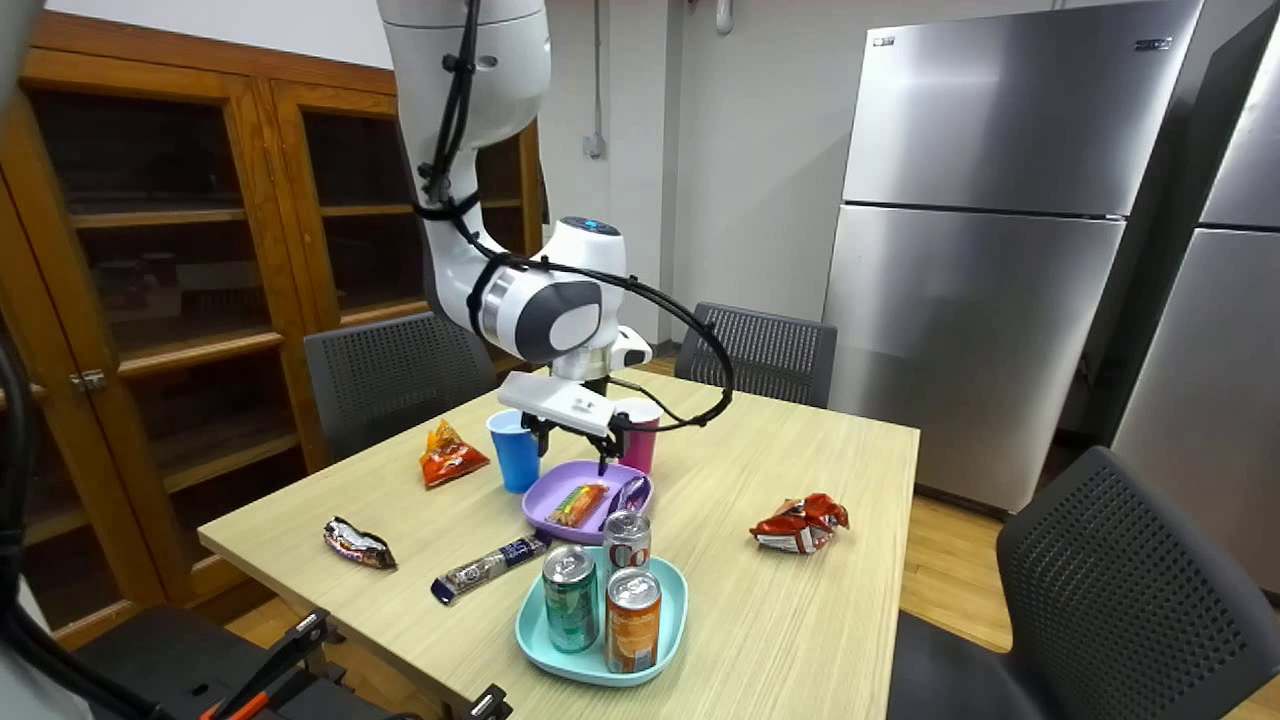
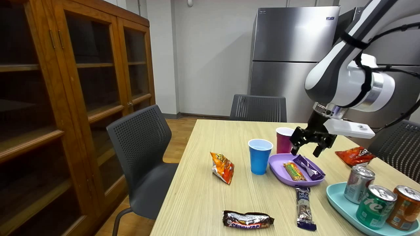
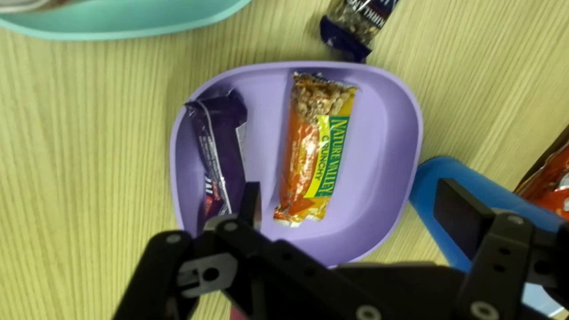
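Observation:
My gripper (image 3: 351, 198) is open above a purple plate (image 3: 369, 169), with nothing between its fingers. On the plate lie an orange-and-green Nature Valley bar (image 3: 315, 146) and a dark purple wrapped bar (image 3: 224, 138). In the wrist view one finger overlaps the purple bar's lower end; the other overlaps the blue cup (image 3: 444, 182) beside the plate. Both exterior views show the gripper (image 2: 305, 152) over the plate's back part, its fingertips apart from the bars. A magenta cup (image 2: 283, 141) stands upright behind the plate, close to the gripper, and the blue cup (image 2: 260, 155) is upright too.
A teal plate (image 1: 535, 640) bears a green can (image 1: 572, 605), an orange can (image 1: 632, 625) and a silver can (image 1: 627, 540). Around lie a nut bar (image 2: 304, 206), a Snickers (image 2: 247, 220), an orange chip bag (image 2: 223, 167) and a red bag (image 1: 800, 522). Chairs surround the table.

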Controlling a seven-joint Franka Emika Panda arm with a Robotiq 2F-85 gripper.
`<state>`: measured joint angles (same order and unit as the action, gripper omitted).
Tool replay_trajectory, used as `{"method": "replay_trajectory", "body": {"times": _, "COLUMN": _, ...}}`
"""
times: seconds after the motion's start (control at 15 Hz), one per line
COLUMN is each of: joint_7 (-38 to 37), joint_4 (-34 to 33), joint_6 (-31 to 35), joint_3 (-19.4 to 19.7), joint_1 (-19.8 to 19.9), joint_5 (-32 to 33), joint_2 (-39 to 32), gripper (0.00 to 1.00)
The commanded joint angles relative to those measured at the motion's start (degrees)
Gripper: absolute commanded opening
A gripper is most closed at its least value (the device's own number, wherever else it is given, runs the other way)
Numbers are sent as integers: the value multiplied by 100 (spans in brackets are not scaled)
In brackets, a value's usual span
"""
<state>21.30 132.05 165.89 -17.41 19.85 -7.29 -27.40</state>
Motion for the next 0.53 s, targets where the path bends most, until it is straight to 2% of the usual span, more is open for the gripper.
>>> {"method": "replay_trajectory", "body": {"times": 0.0, "joint_7": -206, "joint_4": 759, "joint_6": -9, "joint_3": -81, "joint_1": -224, "joint_5": -270, "joint_2": 642, "gripper": 100}}
{"method": "replay_trajectory", "body": {"times": 0.4, "joint_7": -338, "joint_4": 1398, "joint_6": -115, "joint_3": -206, "joint_1": -457, "joint_5": -789, "joint_2": 827, "gripper": 100}}
{"method": "replay_trajectory", "body": {"times": 0.47, "joint_7": -293, "joint_4": 1442, "joint_6": -40, "joint_3": -347, "joint_1": -355, "joint_5": -995, "joint_2": 783, "gripper": 100}}
